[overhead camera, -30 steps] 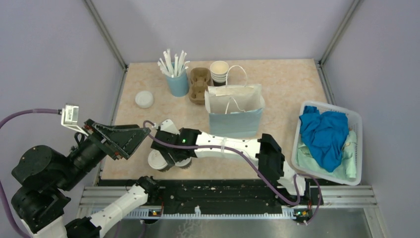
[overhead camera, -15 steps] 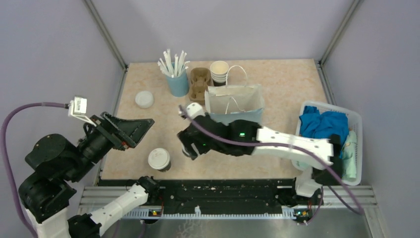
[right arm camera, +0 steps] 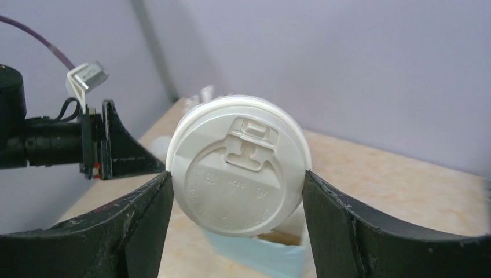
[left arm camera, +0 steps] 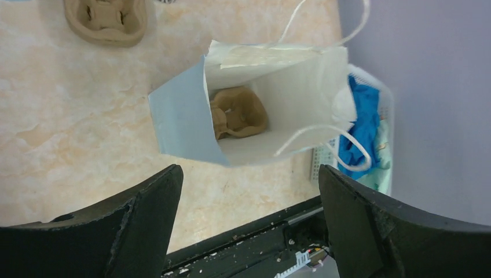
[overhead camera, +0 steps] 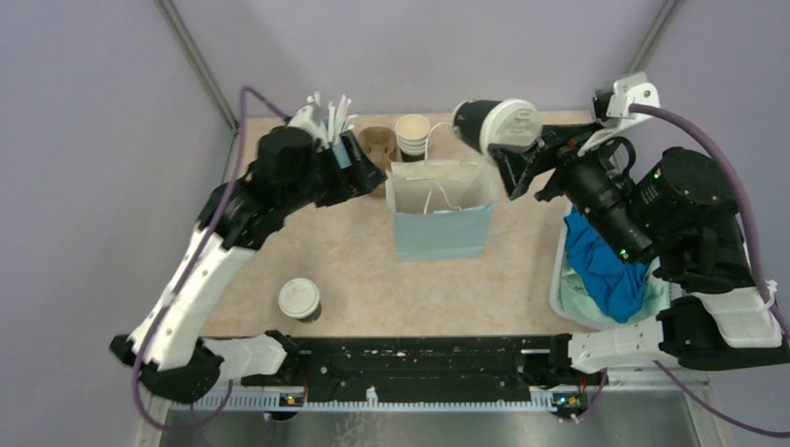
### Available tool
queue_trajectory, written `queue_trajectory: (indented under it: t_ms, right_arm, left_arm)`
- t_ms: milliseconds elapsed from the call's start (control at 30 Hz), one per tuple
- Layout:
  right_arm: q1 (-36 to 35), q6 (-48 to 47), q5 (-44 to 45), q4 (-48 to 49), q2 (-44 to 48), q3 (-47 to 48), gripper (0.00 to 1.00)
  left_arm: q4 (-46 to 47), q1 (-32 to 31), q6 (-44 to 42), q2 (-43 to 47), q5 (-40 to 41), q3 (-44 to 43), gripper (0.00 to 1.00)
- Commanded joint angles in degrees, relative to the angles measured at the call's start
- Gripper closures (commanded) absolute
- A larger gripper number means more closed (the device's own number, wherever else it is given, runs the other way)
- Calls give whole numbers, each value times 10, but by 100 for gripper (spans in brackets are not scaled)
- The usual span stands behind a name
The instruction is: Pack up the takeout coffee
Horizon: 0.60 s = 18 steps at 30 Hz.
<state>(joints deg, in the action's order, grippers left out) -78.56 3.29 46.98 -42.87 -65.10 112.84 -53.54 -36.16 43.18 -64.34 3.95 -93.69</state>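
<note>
My right gripper (overhead camera: 510, 149) is raised high, beyond and to the right of the bag, and shut on one takeout coffee (overhead camera: 498, 126). That coffee's white lid (right arm camera: 237, 165) faces the wrist camera, pinched between the fingers of the right gripper (right arm camera: 236, 176). A second lidded takeout coffee (overhead camera: 299, 300) stands on the table near the front left. The light blue paper bag (overhead camera: 442, 209) stands open mid-table, with a brown cup carrier (left arm camera: 237, 113) at its bottom. My left gripper (overhead camera: 365, 169) hovers by the bag's left side, and in its wrist view the left gripper (left arm camera: 249, 171) is open and empty.
Behind the bag are a second brown carrier (overhead camera: 374, 158), a stack of paper cups (overhead camera: 412, 135) and a blue cup of straws (overhead camera: 328, 119), partly behind my left arm. A white basket (overhead camera: 557, 279) of blue cloths sits at the right edge.
My right gripper picked one coffee up off the front of the table and swung it up to the back right. My left arm reached from the front left to beside the bag.
</note>
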Motion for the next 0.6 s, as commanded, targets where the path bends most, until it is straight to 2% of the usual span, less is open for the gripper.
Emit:
queue_trajectory:
  t_ms: [0, 133, 300, 433, 500, 567]
  right_arm:
    - [21, -161, 166, 29, 1, -8, 35]
    - [79, -178, 127, 26, 23, -41, 37]
    - [156, -130, 16, -64, -17, -44, 38]
    - [235, -68, -130, -116, -52, -24, 38]
    - [255, -41, -196, -136, -63, -8, 39]
    - [256, -15, -220, -168, -72, 10, 39]
  left_arm:
    - [43, -2, -23, -100, -36, -18, 8]
    - [37, -3, -22, -163, -45, -18, 11]
    - [32, -4, -32, -201, -9, -15, 17]
    - [45, -3, -47, -215, -9, 1, 32]
    - [46, -3, -58, -220, -2, 3, 43]
    - [64, -3, -78, -217, -3, 16, 52]
